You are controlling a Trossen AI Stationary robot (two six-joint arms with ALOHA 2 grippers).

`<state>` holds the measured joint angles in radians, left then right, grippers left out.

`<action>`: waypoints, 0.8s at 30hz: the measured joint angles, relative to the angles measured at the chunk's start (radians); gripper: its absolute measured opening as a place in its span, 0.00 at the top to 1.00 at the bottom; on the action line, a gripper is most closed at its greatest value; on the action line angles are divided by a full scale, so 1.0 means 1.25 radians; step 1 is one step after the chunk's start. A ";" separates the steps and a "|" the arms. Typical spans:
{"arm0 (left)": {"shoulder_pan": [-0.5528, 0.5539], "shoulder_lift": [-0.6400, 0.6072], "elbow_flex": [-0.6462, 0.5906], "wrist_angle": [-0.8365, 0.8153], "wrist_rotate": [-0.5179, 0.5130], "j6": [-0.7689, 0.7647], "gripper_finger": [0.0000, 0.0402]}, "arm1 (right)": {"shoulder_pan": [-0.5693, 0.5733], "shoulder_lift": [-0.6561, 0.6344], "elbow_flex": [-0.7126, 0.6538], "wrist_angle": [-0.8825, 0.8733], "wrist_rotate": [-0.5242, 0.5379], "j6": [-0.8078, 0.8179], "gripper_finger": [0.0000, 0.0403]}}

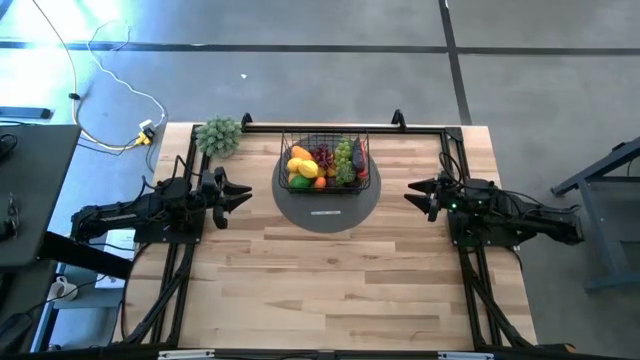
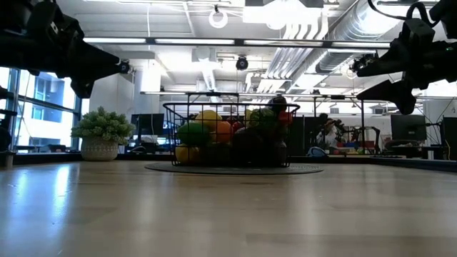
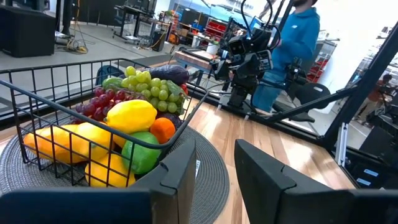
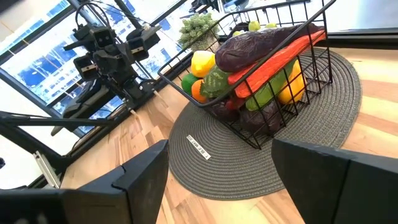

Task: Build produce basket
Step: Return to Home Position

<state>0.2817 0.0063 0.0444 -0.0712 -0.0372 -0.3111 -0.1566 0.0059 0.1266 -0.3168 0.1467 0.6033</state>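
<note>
The black wire basket point(image 1: 325, 165) rests by its bottom on a round dark grey mat point(image 1: 327, 205) near the table's far middle. It is heaped with produce point(image 3: 134, 118): yellow lemons, green and purple grapes, an orange, an eggplant point(image 4: 264, 40) and a red pepper. My left gripper point(image 1: 240, 193) hovers mostly shut above the table, left of the basket, pointing at it. My right gripper point(image 1: 415, 190) hovers open on the basket's right, also pointing at it. Neither holds anything.
A grey-green leafy bunch in a pot point(image 1: 219, 135) stands at the table's far left. A white label point(image 4: 199, 148) lies on the mat. Bare wood spreads over the near half of the table point(image 1: 330, 290). A person in a blue top point(image 3: 292, 43) stands beyond the table.
</note>
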 joint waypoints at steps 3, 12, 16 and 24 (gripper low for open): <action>0.000 0.000 0.000 0.000 0.000 0.000 0.75 | 0.000 0.000 0.000 0.000 0.000 0.000 0.35; 0.000 0.000 0.000 0.000 0.000 0.000 0.75 | 0.000 0.000 0.000 0.000 0.000 0.000 0.35; -0.021 0.000 0.000 0.000 0.000 0.000 0.75 | 0.000 0.000 0.000 0.000 0.000 0.000 0.35; -0.049 0.000 0.000 0.000 0.000 0.000 0.75 | 0.000 0.000 0.000 0.000 0.000 0.000 0.35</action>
<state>0.2199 0.0063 0.0444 -0.0715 -0.0368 -0.3111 -0.1566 0.0062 0.1272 -0.3171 0.1471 0.6029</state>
